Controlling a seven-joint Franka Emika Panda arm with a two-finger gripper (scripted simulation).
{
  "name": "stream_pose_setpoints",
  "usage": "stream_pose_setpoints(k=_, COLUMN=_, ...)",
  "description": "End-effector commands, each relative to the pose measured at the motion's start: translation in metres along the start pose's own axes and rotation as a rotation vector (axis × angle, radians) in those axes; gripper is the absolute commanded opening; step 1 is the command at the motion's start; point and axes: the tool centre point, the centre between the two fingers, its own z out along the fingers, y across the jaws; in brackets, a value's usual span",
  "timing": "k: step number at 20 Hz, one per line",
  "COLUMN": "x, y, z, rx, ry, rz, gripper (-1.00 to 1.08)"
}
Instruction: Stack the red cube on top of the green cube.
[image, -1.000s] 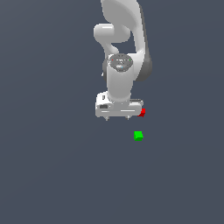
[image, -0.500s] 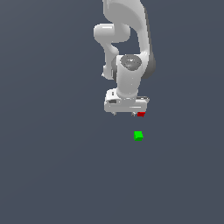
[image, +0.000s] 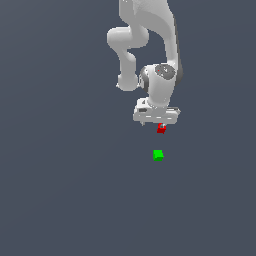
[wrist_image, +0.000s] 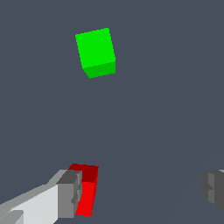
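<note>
Resting on the worktop just under the white hand (image: 161, 125) in the exterior view, the red cube (image: 161, 129) sits above and a shade toward that view's right of the green cube (image: 158, 155), with a clear gap of grey worktop (image: 60, 190) showing between them. Neither cube has a long axis; both are plain, equal-sided blocks. In the wrist view the green cube (wrist_image: 96, 52) lies flat on the worktop (wrist_image: 175, 87), turned slightly so its edges run a little askew to the line between the fingers. The red cube (wrist_image: 85, 190) lies right against one grey finger pad (wrist_image: 70, 194), while the other pad (wrist_image: 213, 190) stands well apart from it, so the hand (wrist_image: 142, 192) is spread wide. The arm reaches down from above, wrist bent so the hand points straight at the worktop.
</note>
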Motion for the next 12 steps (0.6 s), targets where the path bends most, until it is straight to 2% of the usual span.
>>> stream_pose_setpoints(k=1, x=-0.015, y=-0.014, z=0.008, rx=0.0, ry=0.002, rz=0.025, gripper=1.0)
stream_pose_setpoints(k=12, x=-0.051, y=-0.056, z=0.031, rx=-0.001, ry=0.007, rz=0.092, gripper=1.0)
